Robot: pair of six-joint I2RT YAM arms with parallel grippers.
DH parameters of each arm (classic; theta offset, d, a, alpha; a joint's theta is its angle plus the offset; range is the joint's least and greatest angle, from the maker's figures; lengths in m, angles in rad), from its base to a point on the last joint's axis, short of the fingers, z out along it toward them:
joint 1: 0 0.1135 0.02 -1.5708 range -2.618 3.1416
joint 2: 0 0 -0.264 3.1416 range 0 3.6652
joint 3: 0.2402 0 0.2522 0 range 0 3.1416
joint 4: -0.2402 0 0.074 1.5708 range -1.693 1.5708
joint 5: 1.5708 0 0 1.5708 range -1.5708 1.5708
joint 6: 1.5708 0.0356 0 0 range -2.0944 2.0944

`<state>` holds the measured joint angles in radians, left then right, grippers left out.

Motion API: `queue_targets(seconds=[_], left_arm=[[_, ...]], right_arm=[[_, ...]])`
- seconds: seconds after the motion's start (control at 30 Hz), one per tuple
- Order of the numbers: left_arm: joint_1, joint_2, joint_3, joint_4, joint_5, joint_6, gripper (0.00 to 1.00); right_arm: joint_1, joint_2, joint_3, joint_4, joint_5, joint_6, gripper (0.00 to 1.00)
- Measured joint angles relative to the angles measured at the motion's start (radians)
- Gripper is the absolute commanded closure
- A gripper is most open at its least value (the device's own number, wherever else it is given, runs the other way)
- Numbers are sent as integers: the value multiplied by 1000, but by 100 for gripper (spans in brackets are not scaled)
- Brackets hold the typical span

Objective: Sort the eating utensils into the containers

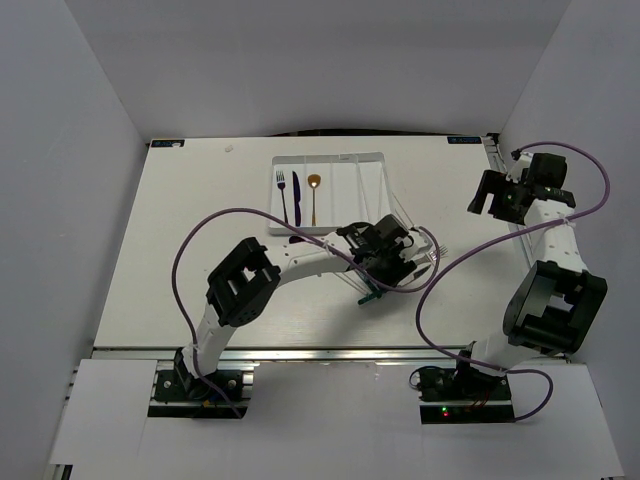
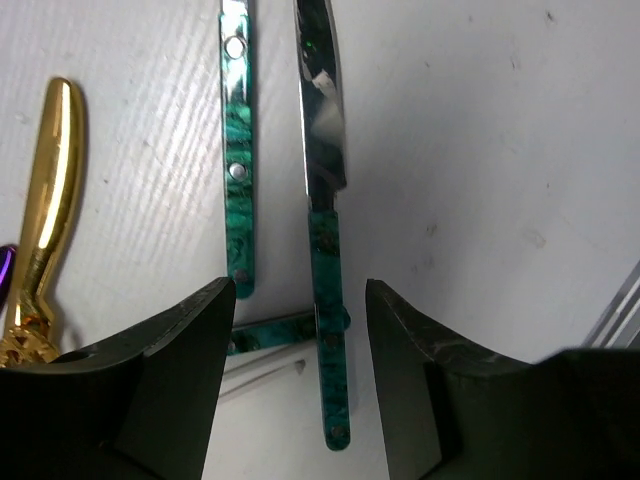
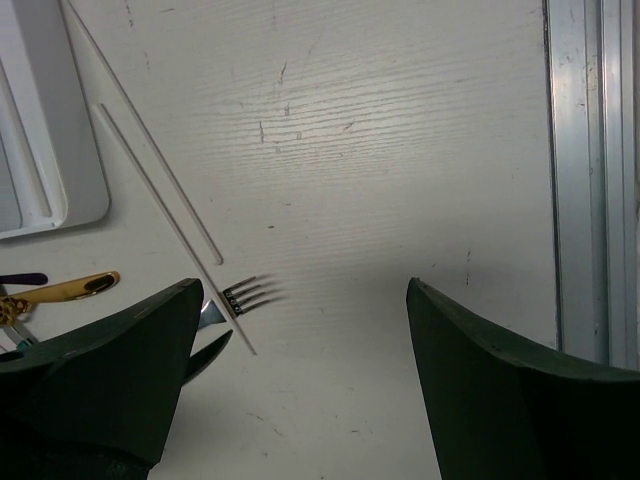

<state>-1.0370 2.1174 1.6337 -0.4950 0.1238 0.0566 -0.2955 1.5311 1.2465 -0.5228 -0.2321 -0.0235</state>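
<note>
Since jaws flank handle ready for pinch, L gripper (image 2: 298, 305) part-open astride teal-handled knife (image 2: 325, 250), no contact; R gripper (image 3: 305, 290) wide open, empty, parked aside.

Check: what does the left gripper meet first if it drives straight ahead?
The left gripper would likely meet the teal-handled knife lying between its open jaws; height above it unclear.
</note>
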Motion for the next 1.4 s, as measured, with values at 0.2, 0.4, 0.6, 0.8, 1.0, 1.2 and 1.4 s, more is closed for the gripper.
queue_targets(seconds=[0.2,0.4,0.6,0.8,1.0,1.2,1.4], left_arm=[[-2,43,31,0,-13,6,37],[-21,64,31,3,-28,15,37],[-43,66,30,12,-58,13,48],[-56,67,20,32,-108,10,62],[-65,64,2,65,-160,-5,80],[-68,50,-20,81,-179,-24,98],[-68,-6,-75,40,-181,-35,100]], right_arm=[[-7,0,0,-2,-9,7,12],[-29,0,1,-6,-10,13,12],[-37,0,5,-13,-10,14,13],[-38,6,36,-29,-10,14,13],[-38,16,54,-30,-11,14,14],[-38,21,54,-30,-18,16,15],[-38,32,57,-30,-19,35,12]])
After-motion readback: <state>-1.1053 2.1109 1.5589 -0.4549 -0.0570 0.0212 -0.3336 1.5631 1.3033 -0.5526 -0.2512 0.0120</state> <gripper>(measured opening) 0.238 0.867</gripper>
